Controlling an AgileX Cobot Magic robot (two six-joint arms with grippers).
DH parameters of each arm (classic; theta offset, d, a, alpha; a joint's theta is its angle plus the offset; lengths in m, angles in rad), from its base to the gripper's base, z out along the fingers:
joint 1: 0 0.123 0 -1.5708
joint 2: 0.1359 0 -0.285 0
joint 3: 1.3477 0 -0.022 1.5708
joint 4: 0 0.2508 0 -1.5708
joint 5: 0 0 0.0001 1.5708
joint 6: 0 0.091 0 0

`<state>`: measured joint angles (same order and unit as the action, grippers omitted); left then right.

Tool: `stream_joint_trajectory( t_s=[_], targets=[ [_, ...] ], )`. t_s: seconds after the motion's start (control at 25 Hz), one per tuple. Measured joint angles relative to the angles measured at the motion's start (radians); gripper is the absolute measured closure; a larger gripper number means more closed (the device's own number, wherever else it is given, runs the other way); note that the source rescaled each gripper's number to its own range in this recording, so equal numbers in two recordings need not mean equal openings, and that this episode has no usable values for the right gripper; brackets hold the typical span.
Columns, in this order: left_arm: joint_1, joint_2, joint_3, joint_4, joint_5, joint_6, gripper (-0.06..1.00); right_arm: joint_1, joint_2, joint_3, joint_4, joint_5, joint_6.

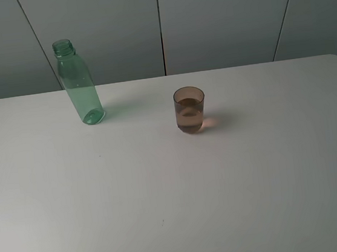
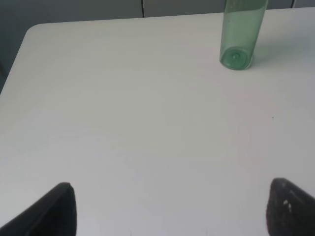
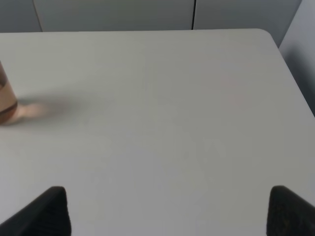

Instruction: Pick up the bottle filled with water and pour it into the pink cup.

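Bottle (image 1: 79, 81) – pink cup (image 1: 190, 109) apart.

Neither arm appears in the high overhead view. Each wrist camera shows only two dark fingertips at the frame's lower corners. The left gripper (image 2: 170, 209) is spread wide with nothing between its jaws. The right gripper (image 3: 167, 209) is likewise spread wide, holding nothing.

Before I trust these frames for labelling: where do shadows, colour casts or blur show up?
Exterior high view: bottle and pink cup throw soft shadows to their right, the cup's tinted pink. Left wrist view: the fingertips are dark and blurred. Right wrist view: the cup is cut off at the frame edge, with a pinkish glow beside it.
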<state>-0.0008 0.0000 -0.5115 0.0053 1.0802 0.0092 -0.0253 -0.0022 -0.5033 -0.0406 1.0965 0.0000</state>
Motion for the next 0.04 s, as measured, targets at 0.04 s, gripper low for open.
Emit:
stream_joint_trajectory(
  t_s=[0.04],
  targets=[
    [0.000, 0.000, 0.000, 0.000, 0.000, 0.000, -0.01, 0.000, 0.000, 0.000, 0.000, 0.000, 0.000]
  ],
)
